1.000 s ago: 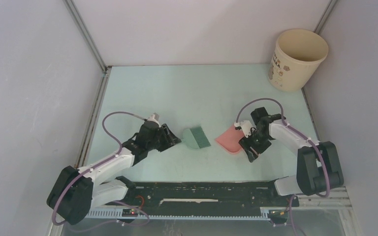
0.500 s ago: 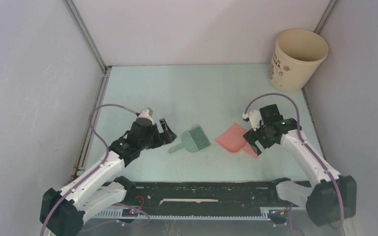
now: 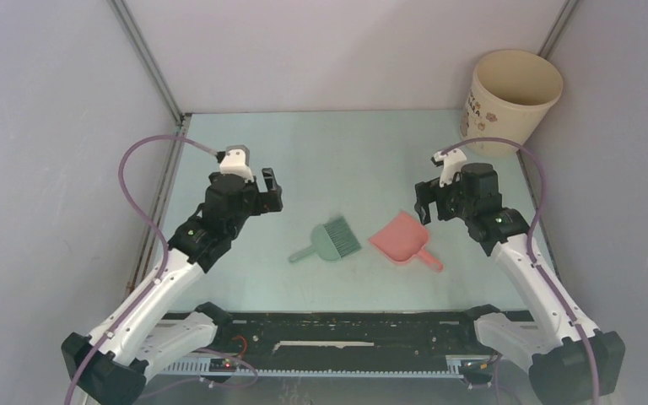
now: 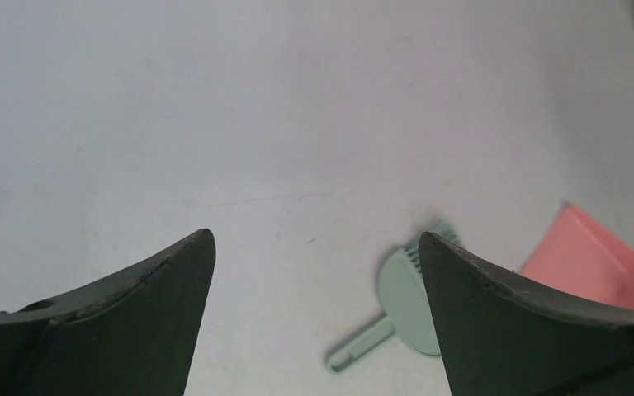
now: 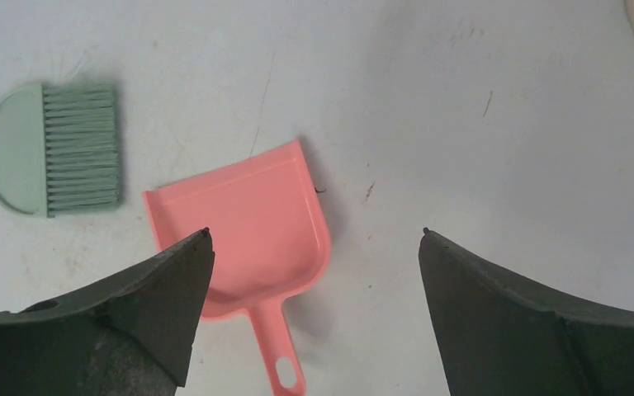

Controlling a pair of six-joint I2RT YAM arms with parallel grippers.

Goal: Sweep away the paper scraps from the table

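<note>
Both arms had let go and lifted away. The left gripper (image 3: 272,192) and right gripper (image 3: 424,202) hung with jaws spread wide, holding nothing. The small green plastic hand brush (image 3: 335,239) and flat pink plastic dustpan (image 3: 398,239) lay side by side on the pale green table (image 3: 337,152). No paper scraps showed there, so the sweeping looked done.

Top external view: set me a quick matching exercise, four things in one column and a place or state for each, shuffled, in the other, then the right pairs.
1. green brush
2. pink dustpan
3. cream bucket
4. left pincer

A. upright at the far right corner
B. open, holding nothing
C. lying flat, handle toward the near right
D. lying flat, handle toward the near left

Pairs: 1-D, 2-C, 3-A, 4-B.
</note>
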